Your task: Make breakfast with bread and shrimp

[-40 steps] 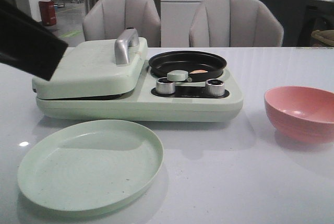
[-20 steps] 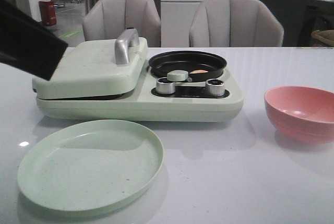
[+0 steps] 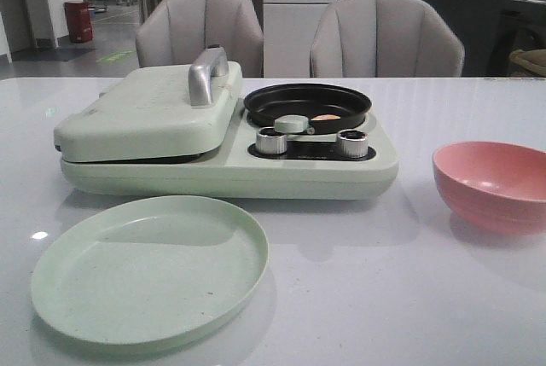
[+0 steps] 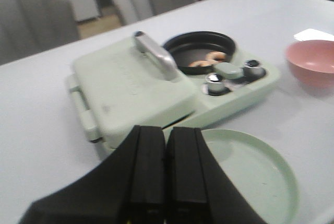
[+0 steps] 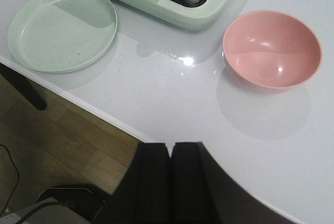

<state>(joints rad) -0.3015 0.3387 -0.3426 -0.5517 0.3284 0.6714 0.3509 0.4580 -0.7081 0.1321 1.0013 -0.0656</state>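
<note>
A pale green breakfast maker [image 3: 213, 140] stands at the table's middle, its sandwich lid [image 3: 149, 110] shut with a silver handle [image 3: 207, 72]. The bread is hidden. Pink-orange shrimp [image 4: 206, 60] lie in the black round pan [image 3: 307, 103]; one piece shows in the front view [image 3: 324, 116]. My left gripper [image 4: 166, 135] is shut and empty, held above the table short of the maker's lid. My right gripper [image 5: 171, 150] is shut and empty, over the table's near edge. Neither gripper shows in the front view.
An empty pale green plate [image 3: 149, 268] lies in front of the maker, also in the right wrist view [image 5: 62, 28]. An empty pink bowl [image 3: 493, 185] stands at the right [image 5: 271, 48]. Two knobs [image 3: 351, 142] sit on the maker's front. Two chairs stand behind the table.
The left arm, which filled the front view's upper left corner, has pulled out of that view. Nothing on the table has moved.
</note>
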